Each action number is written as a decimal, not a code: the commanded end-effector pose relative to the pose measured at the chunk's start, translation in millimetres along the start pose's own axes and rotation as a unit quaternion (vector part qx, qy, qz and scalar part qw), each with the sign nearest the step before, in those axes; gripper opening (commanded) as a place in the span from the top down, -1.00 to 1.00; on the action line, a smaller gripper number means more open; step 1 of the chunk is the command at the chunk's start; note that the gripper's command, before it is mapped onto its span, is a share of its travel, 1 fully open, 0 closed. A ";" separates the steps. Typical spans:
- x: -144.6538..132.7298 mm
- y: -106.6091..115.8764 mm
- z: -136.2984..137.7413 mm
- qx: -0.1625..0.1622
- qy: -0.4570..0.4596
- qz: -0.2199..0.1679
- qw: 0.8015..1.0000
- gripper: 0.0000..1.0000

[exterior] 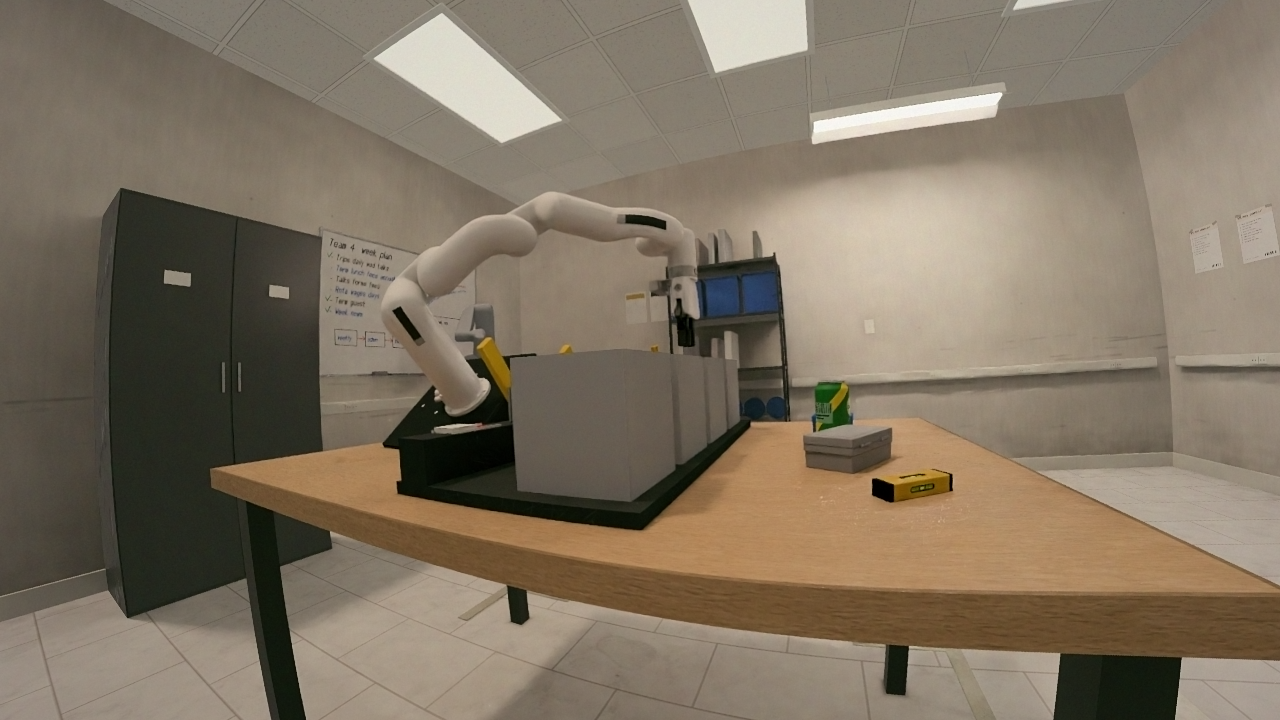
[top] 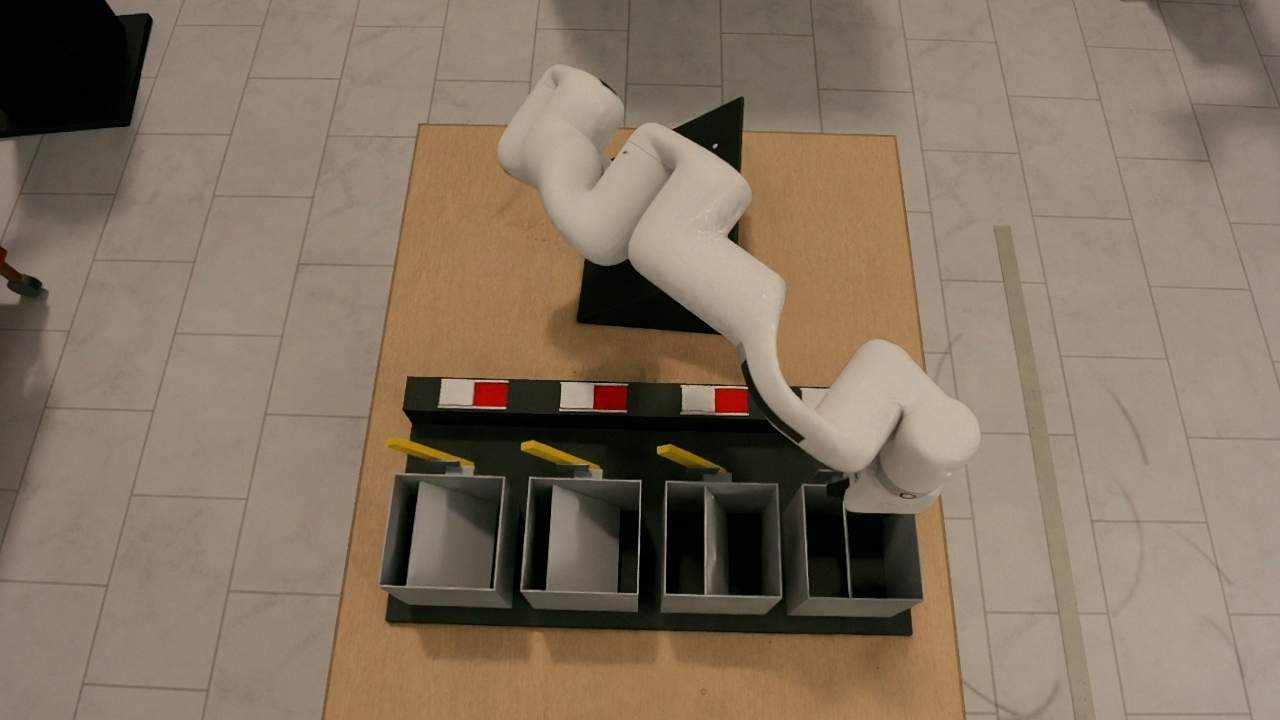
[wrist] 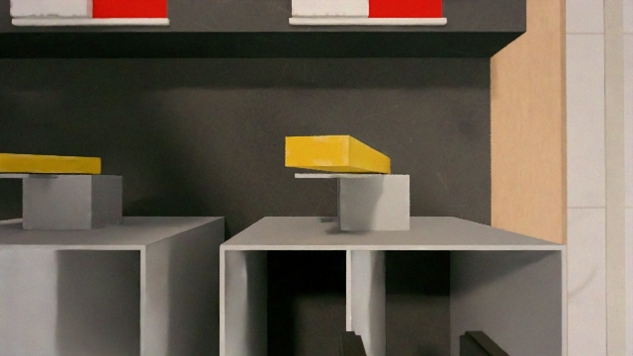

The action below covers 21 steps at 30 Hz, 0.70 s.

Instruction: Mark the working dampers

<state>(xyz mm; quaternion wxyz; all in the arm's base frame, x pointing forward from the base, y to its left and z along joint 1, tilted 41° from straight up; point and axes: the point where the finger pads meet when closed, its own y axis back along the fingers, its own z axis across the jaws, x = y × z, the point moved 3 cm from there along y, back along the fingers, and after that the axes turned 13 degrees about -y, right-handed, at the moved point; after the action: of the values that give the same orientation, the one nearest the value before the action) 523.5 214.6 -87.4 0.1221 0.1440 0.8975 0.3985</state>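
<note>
Four grey dampers stand in a row. In the top view, the blades of the two left ones lie slanted; those of the two right ones are nearly edge-on. Each yellow lever points left. Every slider shows red, with its white cover at the left. My gripper is partly open and empty, above the rightmost damper. The arm hides part of that damper's slider in the top view.
The dark base carries the dampers, with a raised slider rail behind them. In the exterior view, a grey case, a green can and a yellow level lie or stand on the table to the right of the dampers.
</note>
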 end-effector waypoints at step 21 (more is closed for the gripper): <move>6.3 8.7 -7.3 -0.022 0.001 0.002 1.000 0.22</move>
<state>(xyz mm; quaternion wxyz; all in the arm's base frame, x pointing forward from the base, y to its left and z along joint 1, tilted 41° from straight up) 522.0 214.9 -86.1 0.1217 0.1443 0.8961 0.4016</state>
